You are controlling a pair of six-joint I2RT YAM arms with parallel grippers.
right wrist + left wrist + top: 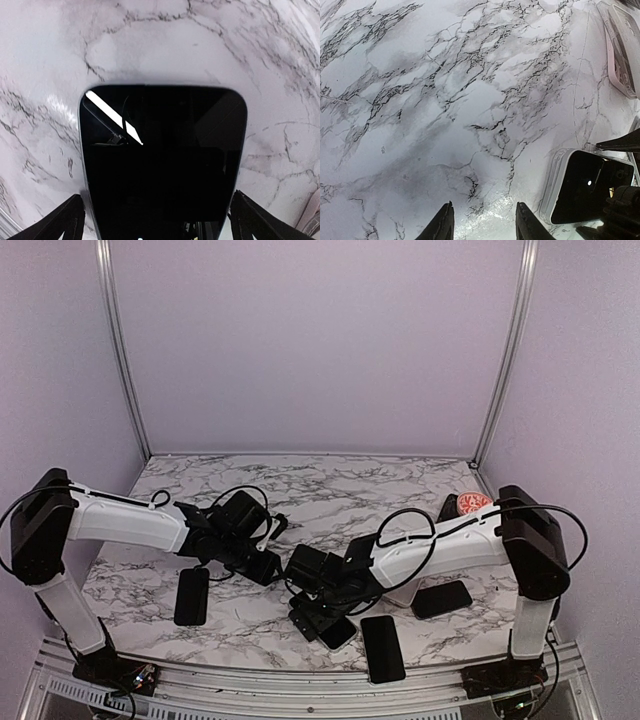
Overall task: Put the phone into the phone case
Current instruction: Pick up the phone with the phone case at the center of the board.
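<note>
Widely spread, right end effector [157,195] straddles phone [165,140] edges.

A: Looks bright and even, lit softly from overhead; only faint, blurry shadows on the marble tabletop [330,490].
B: Agreed. Shows a hard white streak of glare across the phone [165,165] in the right wrist view, with murky reflections around it.
A: Gleams on the marble just ahead of the left gripper [482,227], too.
B: Reads sharp mid-frame; bends and stretches toward the edges of both wrist views.
</note>
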